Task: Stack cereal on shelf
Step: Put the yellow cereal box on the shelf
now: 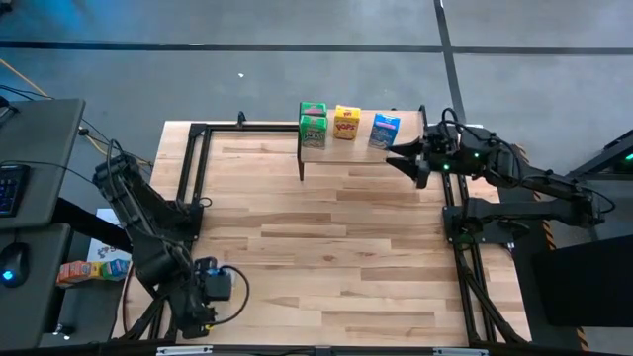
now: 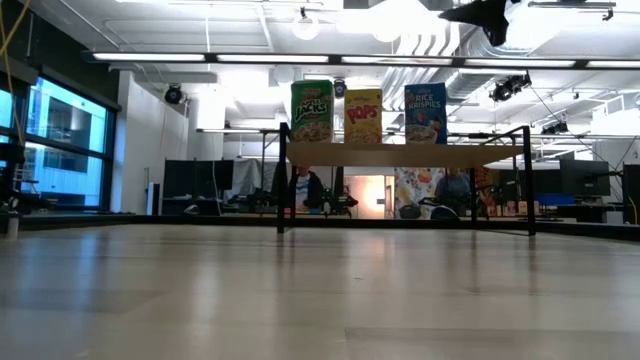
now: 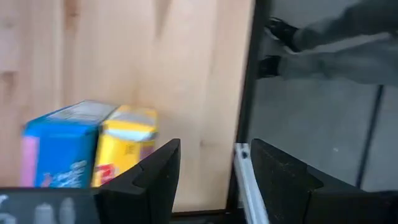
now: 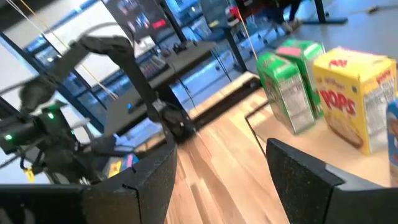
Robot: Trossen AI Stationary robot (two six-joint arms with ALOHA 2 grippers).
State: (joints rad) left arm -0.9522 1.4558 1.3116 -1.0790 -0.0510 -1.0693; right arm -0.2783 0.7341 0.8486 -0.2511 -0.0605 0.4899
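Now shelf [image 1: 336, 150] bearing green, yellow, blue cereal [image 1: 345, 123], upright

Open-plan lab or office floor: exposed ceiling ducts [image 2: 490, 15], strip lights [image 2: 330, 60], desk with keyboard [image 1: 8, 188] left of frame, wood-plank table [image 1: 326, 257].

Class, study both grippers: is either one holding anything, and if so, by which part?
Nothing is held. The right gripper stands open beside the blue cereal box on the shelf; the left gripper is open and empty.
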